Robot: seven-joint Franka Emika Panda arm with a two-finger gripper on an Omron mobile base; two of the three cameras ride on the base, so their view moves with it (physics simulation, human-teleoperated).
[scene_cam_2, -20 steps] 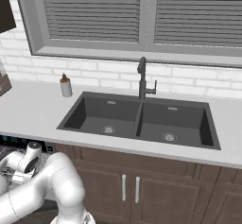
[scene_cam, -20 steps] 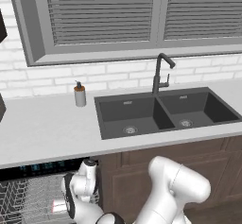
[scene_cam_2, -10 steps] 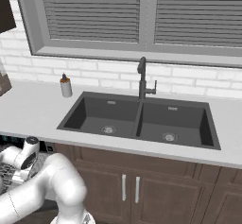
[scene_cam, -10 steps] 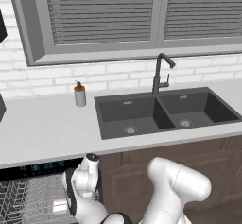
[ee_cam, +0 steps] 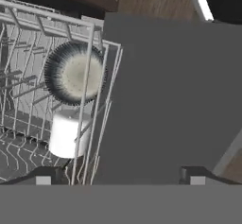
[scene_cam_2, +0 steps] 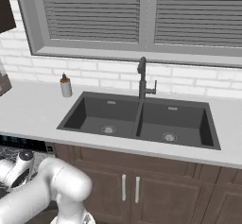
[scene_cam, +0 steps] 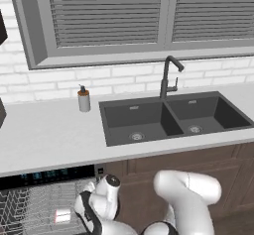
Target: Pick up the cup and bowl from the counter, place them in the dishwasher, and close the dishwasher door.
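cup [ee_cam: 67,134] beside bowl [ee_cam: 74,73] in dishwasher [ee_cam: 28,38] rack

No text, label, brand or number can be read anywhere in these pictures. At the lower left of the left base view, the dishwasher [scene_cam: 47,175] carries small lit marks on its black control strip, too small and blurred to make out. The soap dispenser [scene_cam: 84,99], at centre left, bears no legible label.
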